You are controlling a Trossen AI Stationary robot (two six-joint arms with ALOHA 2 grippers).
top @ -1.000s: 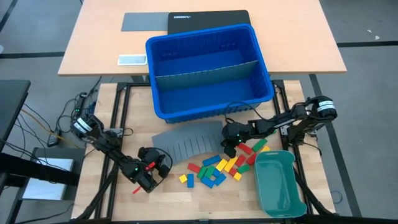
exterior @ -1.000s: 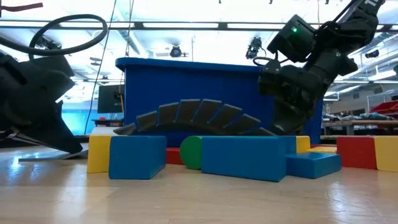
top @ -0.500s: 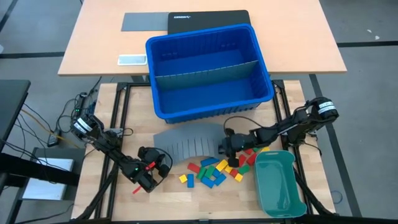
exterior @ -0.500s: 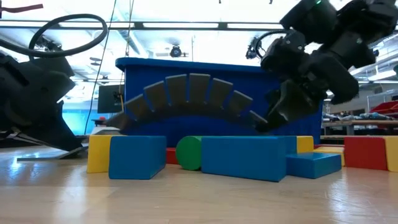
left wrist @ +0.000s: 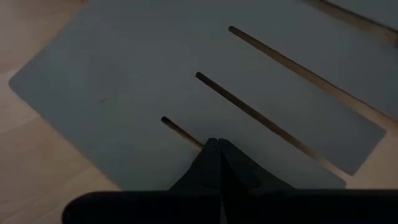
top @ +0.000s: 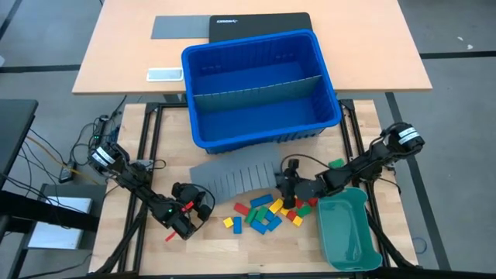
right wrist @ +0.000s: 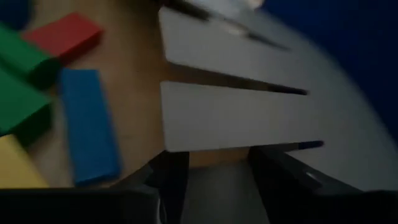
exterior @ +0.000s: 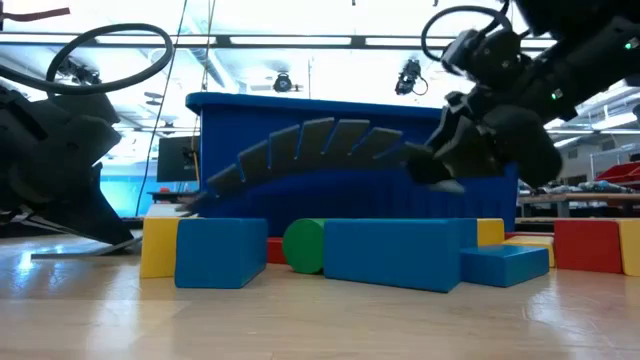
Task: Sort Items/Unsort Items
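Observation:
The items, small red, yellow, green and blue blocks (top: pixel 267 211), lie in a loose pile on the wooden table, near its front; the low view shows them close up (exterior: pixel 385 252). Behind them a grey slotted divider sheet (top: pixel 232 177) stands bowed, its left end on the table and its right end raised (exterior: pixel 320 140). My right gripper (top: pixel 284 184) is open at the raised end. My left gripper (top: pixel 200 198) is shut at the sheet's near left edge (left wrist: pixel 186 68). My left gripper's shut tips (left wrist: pixel 219 144) point slantwise down at the sheet's near left part, beside a slot's end; I cannot tell whether they touch it. My right gripper comes from the table's right, slanting a little down. A strip at the sheet's right end (right wrist: pixel 217 186) lies between its open fingers (right wrist: pixel 171 174). That end stays lifted at the fingers (exterior: pixel 430 165), while the left end (exterior: pixel 190 208) rests on the table.
A big blue bin (top: pixel 263 132) with a grey partition stands right behind the sheet. A teal tray (top: pixel 345 229) sits at the near right, beside the right arm. A single green block (top: pixel 335 164) lies right of the pile.
My right arm has lifted a little and its gripper has rolled. The divider sheet has bowed up from a low arch; its right end now stands raised at the gripper while its left end has stayed on the table.

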